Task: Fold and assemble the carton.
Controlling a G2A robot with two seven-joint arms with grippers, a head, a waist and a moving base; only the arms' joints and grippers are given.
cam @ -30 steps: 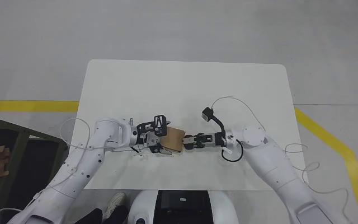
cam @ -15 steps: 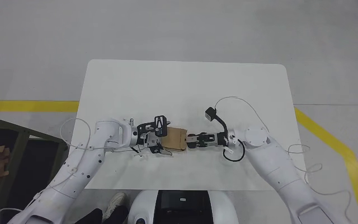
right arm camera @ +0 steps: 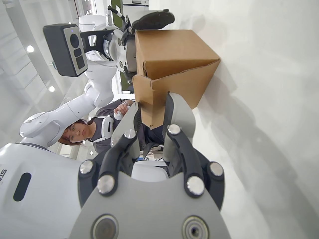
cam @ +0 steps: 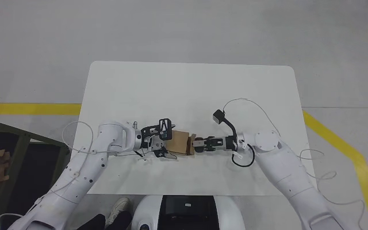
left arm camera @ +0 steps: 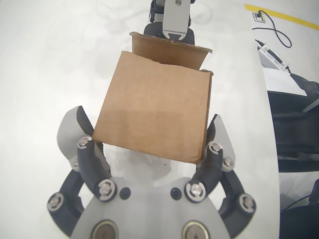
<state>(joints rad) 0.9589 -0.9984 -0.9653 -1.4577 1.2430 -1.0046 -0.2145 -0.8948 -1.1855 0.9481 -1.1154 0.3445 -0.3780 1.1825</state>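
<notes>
While one smooth white table (cam: 115,80) is lying beneath one boxy brown cardboard carton (left arm camera: 154,110) near its front edge, the open end is facing the right gripper (right arm camera: 154,104), which is pinching one flap (right arm camera: 145,90) between nearly closed jaws. The left gripper (left arm camera: 147,119) is clamping the opposite end between wide-spread jaws.

- The brown cardboard carton (cam: 180,142) is blocked at both ends: the left gripper (left arm camera: 147,119) clasps one end, fingers on either side, and the right gripper (right arm camera: 153,105) pinches the raised flap opposite.
- Bare white table (cam: 190,86) stretches wide beyond the carton's far side, with a narrower strip on its near side.
</notes>
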